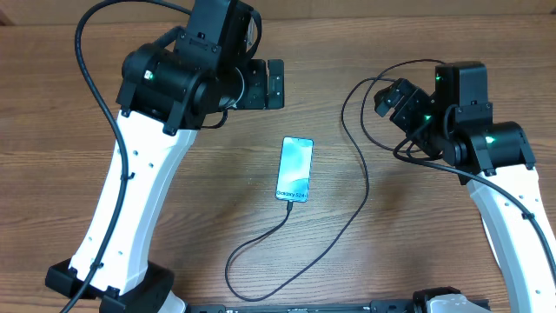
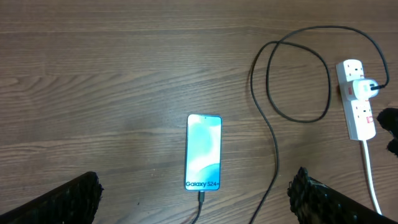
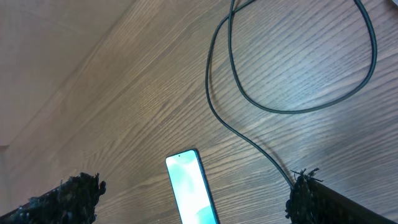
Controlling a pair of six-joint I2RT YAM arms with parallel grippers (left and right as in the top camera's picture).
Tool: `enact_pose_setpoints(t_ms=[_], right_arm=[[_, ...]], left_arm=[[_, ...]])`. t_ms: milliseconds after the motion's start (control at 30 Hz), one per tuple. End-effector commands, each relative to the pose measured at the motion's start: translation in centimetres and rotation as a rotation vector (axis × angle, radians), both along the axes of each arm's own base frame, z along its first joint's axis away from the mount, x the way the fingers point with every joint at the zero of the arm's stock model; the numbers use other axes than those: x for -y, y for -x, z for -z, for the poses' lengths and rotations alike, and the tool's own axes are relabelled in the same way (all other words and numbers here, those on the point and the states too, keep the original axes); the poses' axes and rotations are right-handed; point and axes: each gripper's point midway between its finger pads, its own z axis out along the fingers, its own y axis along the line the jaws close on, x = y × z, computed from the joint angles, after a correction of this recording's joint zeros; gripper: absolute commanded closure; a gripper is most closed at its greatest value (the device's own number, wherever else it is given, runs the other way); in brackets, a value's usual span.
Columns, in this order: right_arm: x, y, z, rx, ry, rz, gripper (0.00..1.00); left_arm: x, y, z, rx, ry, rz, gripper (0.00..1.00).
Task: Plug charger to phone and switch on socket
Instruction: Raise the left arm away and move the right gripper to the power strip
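The phone (image 1: pixel 294 169) lies flat mid-table, its cyan screen lit. The charger's connector tip (image 2: pixel 201 196) sits in the phone's (image 2: pixel 203 152) lower end. Its thin black cable (image 1: pixel 364 187) loops toward the table front, then runs up the right side. There it coils (image 2: pixel 298 81) and reaches the socket (image 2: pixel 356 99), a white strip with red switches. In the overhead view the right arm hides the socket. My left gripper (image 2: pixel 196 190) hovers open above the phone, empty. My right gripper (image 3: pixel 196 190) is open too, well to the right of the phone, with the cable (image 3: pixel 249 134) beside it.
The socket's white lead (image 2: pixel 371 171) trails toward the front edge. The left arm (image 1: pixel 130 191) spans the left side of the wooden table (image 1: pixel 69 96). The right arm (image 1: pixel 504 200) stands along the right.
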Motion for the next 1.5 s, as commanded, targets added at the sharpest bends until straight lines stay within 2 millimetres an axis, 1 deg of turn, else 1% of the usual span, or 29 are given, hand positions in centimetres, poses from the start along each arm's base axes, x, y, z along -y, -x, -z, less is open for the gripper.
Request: enact_pose_setpoints(t_ms=[0,67,200,300,433,533,667,767,833,1000,1133,1233,1333,1467], right_arm=[[-0.1,0.0,-0.2,0.008,0.018,-0.028,0.0],[-0.6,-0.2,-0.5,0.031,0.029,-0.087,0.0],[-0.1,-0.4,-0.9,0.046,0.048,-0.099,0.0],[1.8,-0.6,-1.8,0.06,0.077,-0.096,0.0],[4.3,-0.6,-3.3,0.077,0.062,-0.098,0.0],[7.2,-0.7,-4.2,0.067,0.06,-0.083,0.0],[12.1,-1.2,-4.1,0.009,0.065,-0.041,0.0],[14.4,-2.2,-3.1,-0.026,0.027,-0.055,0.0],[15.9,-3.0,-1.9,-0.048,-0.004,-0.043,0.0],[19.3,-4.6,2.1,-0.114,-0.04,0.002,0.0],[20.9,-5.5,4.3,-0.144,-0.018,0.015,0.0],[22.8,-5.7,6.0,-0.189,0.058,0.057,0.0],[24.2,-5.8,7.5,-0.229,0.109,0.086,0.0],[24.8,-6.8,9.5,-0.233,0.11,0.087,0.0]], left_arm=[[-0.2,-0.3,0.3,0.001,-0.023,0.0,0.0],[-0.2,-0.3,0.4,-0.002,-0.025,0.0,0.0],[-0.2,-0.3,0.4,-0.002,-0.025,0.0,0.0],[-0.2,-0.3,0.4,-0.002,-0.025,0.0,0.0],[-0.2,-0.3,0.4,-0.003,-0.025,0.0,0.0],[-0.2,-0.3,0.4,-0.002,-0.025,0.0,0.0],[-0.2,-0.3,0.4,-0.002,-0.025,0.0,0.0],[-0.2,-0.3,0.4,-0.003,-0.025,0.0,0.0],[-0.2,-0.3,0.4,-0.002,-0.025,0.0,0.01],[-0.2,-0.3,0.4,-0.002,-0.025,0.0,0.0],[-0.2,-0.3,0.4,-0.002,-0.025,0.0,0.01],[-0.2,-0.3,0.4,-0.002,-0.025,0.0,0.01],[-0.2,-0.3,0.4,-0.002,-0.025,0.0,0.0],[-0.2,-0.3,0.4,-0.002,-0.025,0.0,0.0]])
